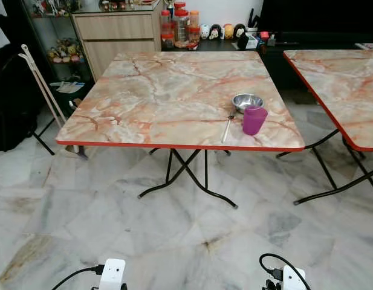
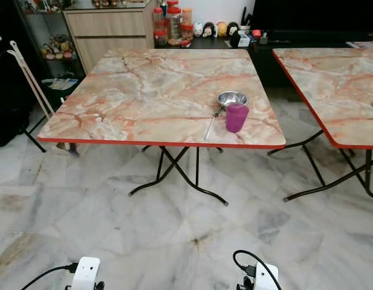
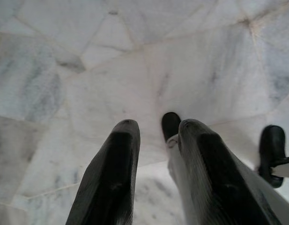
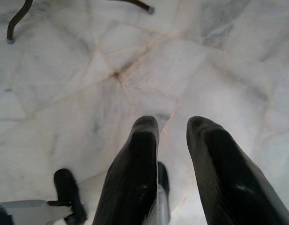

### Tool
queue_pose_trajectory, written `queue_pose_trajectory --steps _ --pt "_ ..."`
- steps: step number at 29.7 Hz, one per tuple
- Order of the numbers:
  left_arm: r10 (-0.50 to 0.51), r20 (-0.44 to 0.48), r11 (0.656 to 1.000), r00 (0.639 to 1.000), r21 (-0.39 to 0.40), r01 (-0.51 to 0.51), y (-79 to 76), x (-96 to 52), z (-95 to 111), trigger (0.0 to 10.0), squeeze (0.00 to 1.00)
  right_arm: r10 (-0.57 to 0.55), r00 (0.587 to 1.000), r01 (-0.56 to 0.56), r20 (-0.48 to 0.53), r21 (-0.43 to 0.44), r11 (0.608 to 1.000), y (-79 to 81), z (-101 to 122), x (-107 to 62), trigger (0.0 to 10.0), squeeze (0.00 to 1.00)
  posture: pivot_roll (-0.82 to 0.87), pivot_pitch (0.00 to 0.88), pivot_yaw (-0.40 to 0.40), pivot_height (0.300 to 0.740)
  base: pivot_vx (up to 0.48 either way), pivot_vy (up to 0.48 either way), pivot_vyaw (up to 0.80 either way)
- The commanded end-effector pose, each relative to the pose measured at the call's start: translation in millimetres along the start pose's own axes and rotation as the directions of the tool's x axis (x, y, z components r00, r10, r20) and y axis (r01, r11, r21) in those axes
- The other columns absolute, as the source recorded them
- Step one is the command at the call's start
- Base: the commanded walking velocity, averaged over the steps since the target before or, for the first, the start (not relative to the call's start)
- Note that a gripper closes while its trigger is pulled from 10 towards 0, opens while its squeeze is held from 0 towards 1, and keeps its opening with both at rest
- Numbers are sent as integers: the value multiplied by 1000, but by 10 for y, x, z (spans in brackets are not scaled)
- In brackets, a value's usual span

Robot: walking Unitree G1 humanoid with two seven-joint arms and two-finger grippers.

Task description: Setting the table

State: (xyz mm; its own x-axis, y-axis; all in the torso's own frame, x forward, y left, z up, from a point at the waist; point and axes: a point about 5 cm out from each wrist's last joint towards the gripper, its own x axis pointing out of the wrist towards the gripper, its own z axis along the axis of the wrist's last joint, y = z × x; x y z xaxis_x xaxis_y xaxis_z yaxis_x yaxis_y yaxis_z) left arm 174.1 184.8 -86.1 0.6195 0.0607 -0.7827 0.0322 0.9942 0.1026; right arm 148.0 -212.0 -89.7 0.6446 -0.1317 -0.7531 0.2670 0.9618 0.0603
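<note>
Left tool (image 3: 156,129): hangs low over the marble floor (image 1: 174,241), fingers parted by a narrow gap, holding nothing. Right tool (image 4: 172,126): also hangs over the floor, fingers parted by a similar narrow gap, empty. Both wrists show at the near edge of the head views, well short of the surface.

Surface (image 1: 162,96): a square folding one, top patterned in orange-veined marble with a red rim, on crossed black legs. It stands ahead on pale grey-white marble tiling. A second surface (image 1: 343,84) of the same pattern stands to the right, apart from the first. Far side of the room: a wooden cabinet (image 1: 113,33) at far left, a dark low shelf bearing red-lidded jars (image 1: 177,27) and small figurines (image 1: 219,30).

Task items, all grouped at the near right corner of the first surface:
- Steel bowl (image 1: 247,102), upright, farthest of the three from the near edge.
- Purple cup (image 1: 254,119), upright, mouth up, just near of the bowl; contact with the bowl cannot be judged.
- Fork (image 1: 227,127), lying flat just left of the cup. Long axis runs near to far, slightly slanted; the head points far, toward the bowl, and the handle end reaches close to the near red rim.
</note>
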Motion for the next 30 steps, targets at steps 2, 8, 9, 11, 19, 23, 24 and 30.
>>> queue_pose_trajectory --steps 2,8,9,11,19,23,24,30 --pt "16 -2 1000 1000 -27 -16 -5 -7 -27 10000 0 10 1000 -10 6 -22 1000 -4 74 27 10000 0 -50 0 -31 740 0 0 0" --pt "31 10 999 999 -26 -31 74 7 36 10000 0 8 1000 -8 15 8 1000 67 126 56 10000 0 -36 0 -11 740 0 0 0" --pt "33 11 999 999 -25 -32 85 7 40 10000 0 7 1000 -8 17 14 1000 81 129 58 10000 0 -36 0 -8 740 0 0 0" --pt "35 11 999 999 -25 -34 95 8 43 10000 0 8 1000 -8 18 19 1000 92 132 61 10000 0 -36 0 -8 740 0 0 0" --pt "39 8 999 999 -12 -38 137 12 61 10000 0 -5 1000 5 -2 47 999 112 45 38 10000 0 -44 0 22 740 0 0 0" --pt "35 14 999 999 -15 -34 130 14 72 10000 0 -15 1000 16 -9 53 998 84 21 28 10000 0 -43 0 23 740 0 0 0" --pt "30 14 999 999 -15 -30 127 15 74 10000 0 -18 1000 19 -11 54 998 78 19 27 10000 0 -43 0 23 740 0 0 0" --pt "27 11 999 1000 -16 -27 115 14 67 10000 0 -30 1000 30 -6 64 998 55 31 28 10000 0 -50 0 26 740 0 0 0"
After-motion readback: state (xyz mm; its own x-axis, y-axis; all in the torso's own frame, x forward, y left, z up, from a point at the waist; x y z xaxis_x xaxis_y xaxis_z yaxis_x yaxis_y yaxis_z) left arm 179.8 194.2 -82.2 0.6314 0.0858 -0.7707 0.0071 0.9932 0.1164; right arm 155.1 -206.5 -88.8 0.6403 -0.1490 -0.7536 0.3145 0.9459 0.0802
